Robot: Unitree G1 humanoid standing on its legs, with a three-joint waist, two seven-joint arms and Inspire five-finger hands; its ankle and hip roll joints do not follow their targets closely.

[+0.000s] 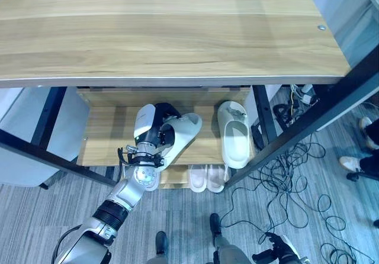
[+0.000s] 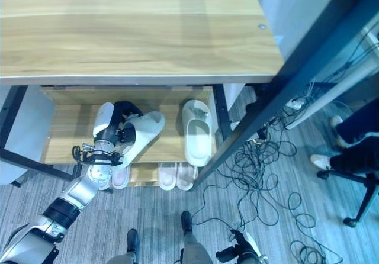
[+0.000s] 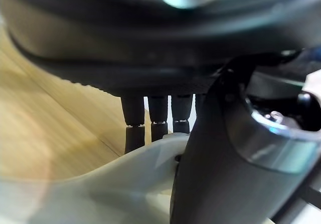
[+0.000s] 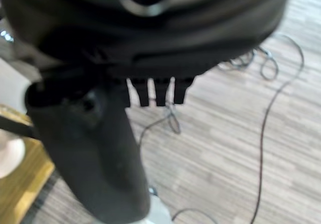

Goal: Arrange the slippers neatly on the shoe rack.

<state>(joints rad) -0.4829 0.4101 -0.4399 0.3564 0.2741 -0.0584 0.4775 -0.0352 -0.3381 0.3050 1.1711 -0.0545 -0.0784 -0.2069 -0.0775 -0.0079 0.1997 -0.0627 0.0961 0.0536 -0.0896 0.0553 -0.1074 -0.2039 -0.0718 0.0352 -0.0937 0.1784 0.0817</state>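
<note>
Nearest to me, my right hand (image 4: 95, 158) hangs low over the striped floor (image 4: 241, 148), fingers (image 4: 158, 91) hanging loosely, nothing in them. Cables (image 1: 296, 175) trail across that floor to the right of the rack.

Further out, on the floor-level tier at the rack's front edge, I see a white pair of slippers (image 1: 206, 177) side by side, toes away from me, and another pale pair (image 2: 115, 175) partly hidden under my left wrist.

Above those, my left hand (image 1: 155, 132) reaches onto the wooden shelf (image 1: 106, 139) and is closed on a slipper (image 1: 182, 135): in the wrist view the fingers (image 3: 134, 126) curl over the pale upper and the thumb presses beside it. That slipper lies tilted, heel pointing up and to the right, toe toward my wrist, touching the shelf. Just to its right, apart from it, the second slipper (image 1: 233, 134) lies straight on the same shelf.

Farthest, the wooden top (image 1: 172, 30) spans the whole rack.
</note>
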